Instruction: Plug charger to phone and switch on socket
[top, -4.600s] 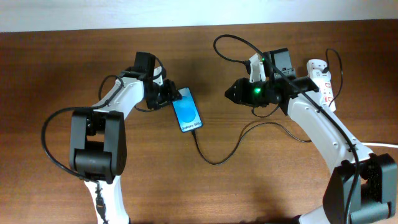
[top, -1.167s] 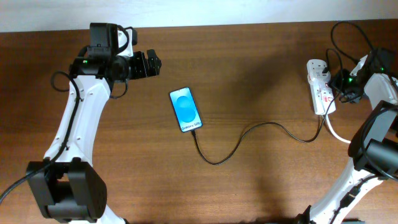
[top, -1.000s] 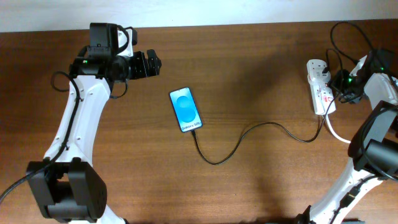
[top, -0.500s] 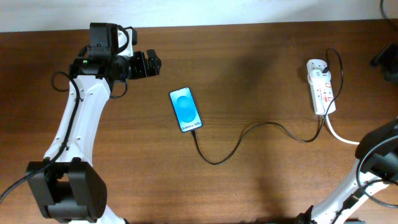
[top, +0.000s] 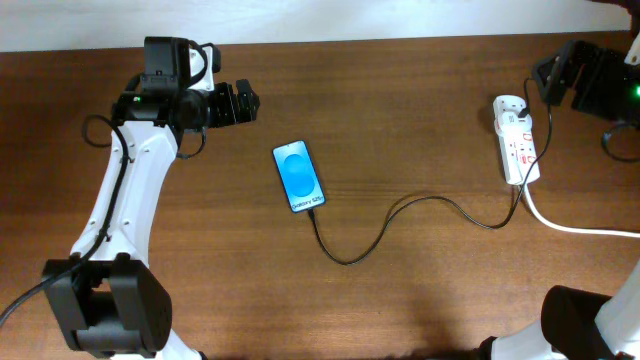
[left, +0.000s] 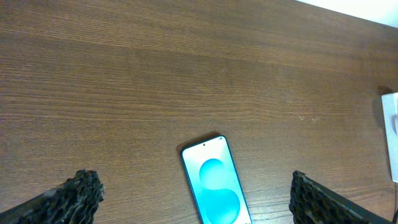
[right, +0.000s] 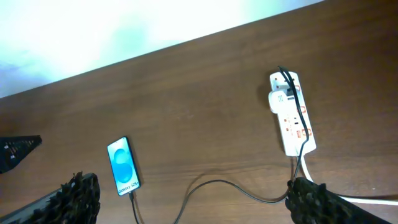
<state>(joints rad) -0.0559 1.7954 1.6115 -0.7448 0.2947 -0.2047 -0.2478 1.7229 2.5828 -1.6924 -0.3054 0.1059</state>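
Observation:
The phone (top: 299, 176) lies flat mid-table with its blue screen lit, also seen in the left wrist view as the phone (left: 215, 183) and in the right wrist view as the phone (right: 123, 167). The charger (top: 350, 258) is a thin black cable curling from the phone's near end across to the socket (top: 518, 140). The charger (right: 221, 181) and socket (right: 291, 115) show in the right wrist view. My left gripper (top: 235, 103) hangs open above and left of the phone. My right gripper (top: 548, 75) is open, up beyond the socket and touching nothing.
A thick white cord (top: 570, 228) runs from the socket off the right edge. The brown wooden table (top: 420, 120) ends at a pale wall along the far side. The black charger cable loops near the socket's far end.
My right gripper has come off the socket, lifted away to the far right corner and opened wide. The left arm has risen and opened its gripper; the phone and cable have not moved.

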